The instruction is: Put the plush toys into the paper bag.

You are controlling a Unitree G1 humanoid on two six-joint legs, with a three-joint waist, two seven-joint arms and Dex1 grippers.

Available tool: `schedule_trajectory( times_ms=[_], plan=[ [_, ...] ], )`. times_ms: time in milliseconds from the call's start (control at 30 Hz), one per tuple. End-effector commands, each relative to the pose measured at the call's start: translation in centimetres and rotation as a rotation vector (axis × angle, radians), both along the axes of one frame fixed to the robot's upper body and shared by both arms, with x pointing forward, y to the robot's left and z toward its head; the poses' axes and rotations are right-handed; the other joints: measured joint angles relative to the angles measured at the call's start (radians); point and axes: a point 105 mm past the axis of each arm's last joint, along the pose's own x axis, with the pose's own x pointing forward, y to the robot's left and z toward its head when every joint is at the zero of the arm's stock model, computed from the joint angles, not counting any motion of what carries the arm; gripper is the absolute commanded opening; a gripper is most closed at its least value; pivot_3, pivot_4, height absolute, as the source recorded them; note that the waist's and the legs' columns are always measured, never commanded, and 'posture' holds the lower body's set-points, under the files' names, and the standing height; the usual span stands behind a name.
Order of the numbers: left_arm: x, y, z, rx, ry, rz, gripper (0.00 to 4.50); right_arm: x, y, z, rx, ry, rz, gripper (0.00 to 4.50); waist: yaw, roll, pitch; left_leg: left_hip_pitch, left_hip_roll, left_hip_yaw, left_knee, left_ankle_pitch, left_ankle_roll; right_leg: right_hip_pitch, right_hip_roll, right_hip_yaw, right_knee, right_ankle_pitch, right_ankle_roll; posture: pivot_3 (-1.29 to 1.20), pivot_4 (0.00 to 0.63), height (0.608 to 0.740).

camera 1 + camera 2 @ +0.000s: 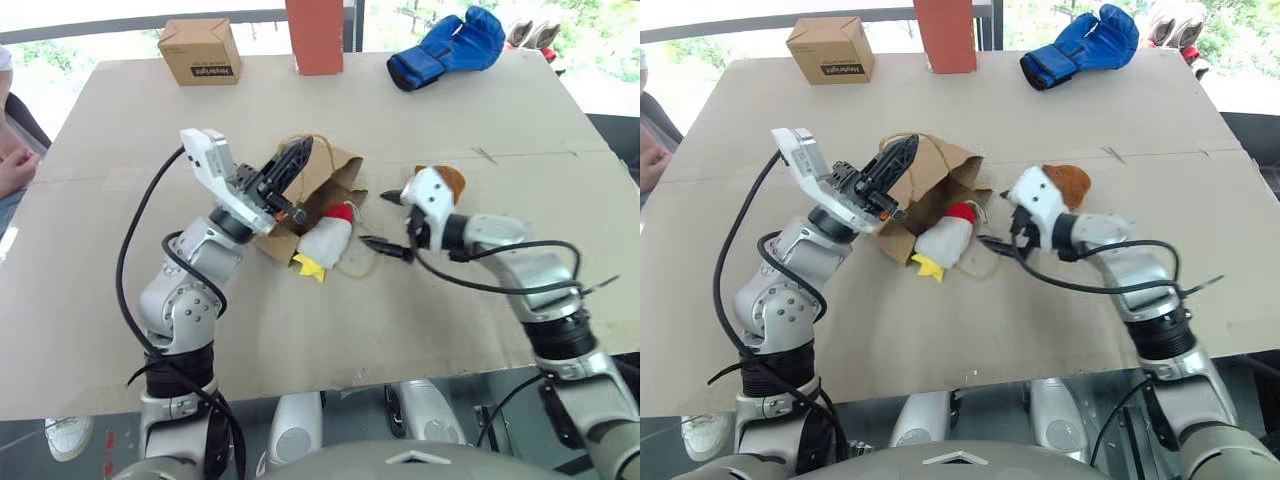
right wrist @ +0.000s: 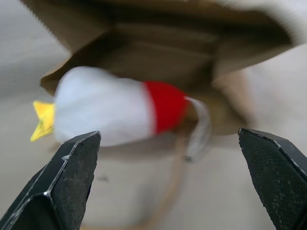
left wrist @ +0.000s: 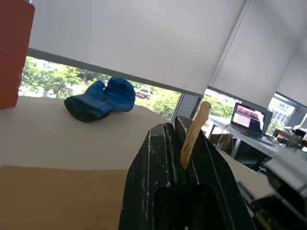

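The white plush toy (image 1: 326, 240) lies on the table (image 1: 470, 330) at the mouth of the paper bag (image 1: 330, 178), its red end at the opening and its yellow spiky end pointing out toward the near edge. In the right wrist view the red end sits just at the bag's lip, not clearly inside. The bag lies on its side near the table's middle, its mouth raised. One twisted handle (image 3: 194, 134) is pinched between the pressed-together fingers of the left pincer (image 1: 292, 160), which holds it up above the bag; the other handle loops flat on the table by the toy.

The right pincer (image 1: 385, 222) is spread wide, just beside the white toy on its right and apart from it. The orange-brown plush toy (image 1: 449, 180) shows just behind that wrist, well outside the bag.

Bare table stretches in front of the bag toward the near edge. Along the far edge stand a small cardboard box (image 1: 199, 51), a red-orange block (image 1: 314, 35) and a blue boxing glove (image 1: 447, 47), all well apart from the bag. A person's hand (image 1: 14, 168) rests at the left edge.
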Motion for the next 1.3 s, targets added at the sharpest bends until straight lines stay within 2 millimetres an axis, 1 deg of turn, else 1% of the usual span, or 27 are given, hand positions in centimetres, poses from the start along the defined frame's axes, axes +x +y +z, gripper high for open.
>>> schedule_trajectory(
  times_ms=[33, 167, 233, 300, 400, 433, 467, 500, 533, 667, 733, 933, 1000, 1067, 1133, 1200, 1300],
  plan=[
    [-0.5, -0.2, 1.1, -0.006, -0.039, -0.026, 0.0, 0.1, 1.3, 0.8, -0.039, -0.095, 0.05, 4.47, 0.004, 0.0, 0.0, 0.0, 0.0, 0.0, 0.0, 0.0, 0.0, 0.0, 0.0, 0.0, 0.0, 0.0, 0.0, 0.0, 0.15, 0.74],
    [-0.5, -0.2, 1.3, -0.004, -0.04, -0.022, 0.0, 0.2, 2.5, 0.9, -0.004, -0.068, 0.068, 4.47, 0.01, 0.0, 0.0, -0.001, 0.0, 0.0, 0.0, 0.0, 0.0, 0.0, 0.0, 0.0, -0.001, 0.0, 0.0, 0.0, 0.15, 0.74],
    [-0.7, -0.4, 1.3, -0.005, -0.039, -0.025, 0.0, 0.3, 3.1, 0.3, -0.004, -0.051, 0.065, 3.95, 0.007, 0.0, 0.0, 0.0, 0.0, 0.0, 0.0, 0.0, 0.0, 0.0, 0.0, 0.0, -0.001, 0.0, 0.0, 0.0, 0.15, 0.74],
    [-0.8, -0.5, 1.3, -0.006, -0.038, -0.029, 0.0, 0.3, 3.4, -0.4, -0.018, -0.03, 0.069, 3.18, 0.006, 0.0, 0.0, 0.0, 0.0, 0.0, 0.0, 0.0, 0.0, 0.0, 0.0, 0.0, 0.0, 0.0, 0.0, 0.0, 0.15, 0.74],
    [-1.0, -0.6, 1.3, -0.007, -0.035, -0.033, 0.0, 0.4, 4.1, -1.1, -0.04, -0.026, 0.073, 1.63, 0.006, 0.0, 0.0, 0.0, 0.0, 0.0, 0.0, 0.0, 0.0, 0.0, 0.0, 0.0, 0.0, 0.0, 0.0, 0.0, 0.15, 0.74],
    [-1.0, -0.5, 1.3, -0.007, -0.033, -0.034, 0.0, 0.4, 4.2, -1.2, -0.045, -0.033, 0.073, 1.24, 0.006, 0.0, 0.0, 0.0, 0.0, 0.0, 0.0, 0.0, 0.0, 0.0, 0.0, 0.0, 0.0, 0.0, 0.0, 0.0, 0.15, 0.74],
    [-1.0, -0.5, 1.3, -0.006, -0.032, -0.034, 0.0, 0.5, 4.3, -1.2, -0.047, -0.038, 0.073, 0.65, 0.005, 0.0, 0.0, 0.0, 0.0, 0.0, 0.0, 0.0, 0.0, 0.0, 0.0, 0.0, 0.0, 0.0, 0.0, 0.0, 0.15, 0.74],
    [-1.0, -0.5, 1.3, -0.008, -0.03, -0.035, 0.0, 0.5, 4.4, -1.1, -0.045, -0.044, 0.075, 0.23, 0.004, 0.0, 0.0, 0.0, 0.0, 0.0, 0.0, 0.0, 0.0, 0.0, 0.0, 0.0, 0.0, 0.0, 0.0, 0.0, 0.15, 0.74],
    [-1.0, -0.3, 1.3, -0.015, -0.024, -0.041, 0.0, 0.4, 4.6, -0.8, -0.029, -0.054, 0.081, 0.07, 0.004, 0.0, 0.0, 0.0, 0.0, 0.0, 0.0, 0.0, 0.0, 0.0, 0.0, 0.0, 0.0, 0.0, 0.0, 0.0, 0.15, 0.74],
    [-1.5, -0.2, 1.4, -0.066, 0.013, -0.099, 0.0, 0.4, 4.9, 1.3, 0.054, -0.111, 0.09, 0.07, 0.003, 0.0, 0.0, 0.0, 0.0, 0.0, 0.0, 0.0, 0.0, 0.0, 0.0, 0.0, 0.0, 0.0, 0.0, 0.0, 0.15, 0.74],
    [-1.8, -0.2, 1.4, -0.092, 0.041, -0.127, 0.0, 0.9, 5.2, 2.3, 0.092, -0.128, 0.078, 0.07, 0.003, 0.0, 0.0, 0.0, 0.0, 0.0, 0.0, 0.0, 0.0, 0.0, 0.0, 0.0, 0.0, 0.0, 0.0, 0.0, 0.15, 0.74],
    [-2.0, 0.0, 1.4, -0.152, 0.094, -0.154, 0.0, 2.3, 6.7, 2.5, 0.114, -0.141, 0.068, 0.07, 0.003, 0.0, 0.0, 0.0, 0.0, 0.0, 0.0, 0.0, 0.0, 0.0, 0.0, 0.0, 0.0, 0.0, 0.0, 0.0, 0.15, 0.74],
    [-1.9, 0.1, 1.4, -0.17, 0.109, -0.156, 0.0, 2.7, 7.1, 2.9, 0.129, -0.153, 0.068, 0.07, 0.003, 0.0, 0.0, 0.0, 0.0, 0.0, 0.0, 0.0, 0.0, 0.0, 0.0, 0.0, 0.0, 0.0, 0.0, 0.0, 0.15, 0.74],
    [-2.0, 0.2, 1.3, -0.184, 0.132, -0.159, 0.0, 2.7, 7.5, 3.9, 0.163, -0.157, 0.085, 0.07, 0.004, 0.0, 0.0, 0.0, 0.0, 0.0, 0.0, 0.0, 0.0, 0.0, 0.0, 0.0, 0.0, 0.0, 0.0, 0.0, 0.15, 0.74],
    [-2.1, 0.3, 1.3, -0.192, 0.14, -0.162, 0.0, 2.7, 7.6, 4.4, 0.183, -0.151, 0.099, 0.07, 0.004, 0.0, 0.0, 0.0, 0.0, 0.0, 0.0, 0.0, 0.0, 0.0, 0.0, 0.0, 0.0, 0.0, 0.0, 0.0, 0.15, 0.74],
    [-2.2, 0.4, 1.4, -0.199, 0.139, -0.166, 0.0, 2.6, 7.9, 4.2, 0.177, -0.146, 0.12, 0.07, 0.004, 0.0, 0.0, 0.0, 0.0, 0.0, 0.0, 0.0, 0.0, 0.0, 0.0, 0.0, 0.0, 0.0, 0.0, 0.0, 0.15, 0.74],
    [-2.3, 0.3, 1.3, -0.217, 0.147, -0.181, 0.0, 2.4, 10.0, 2.9, 0.186, -0.097, 0.145, 0.07, 0.001, 0.0, 0.0, 0.0, 0.0, 0.0, 0.0, 0.0, 0.0, 0.0, 0.0, 0.0, 0.0, 0.0, 0.0, 0.0, 0.15, 0.74]
  ],
)
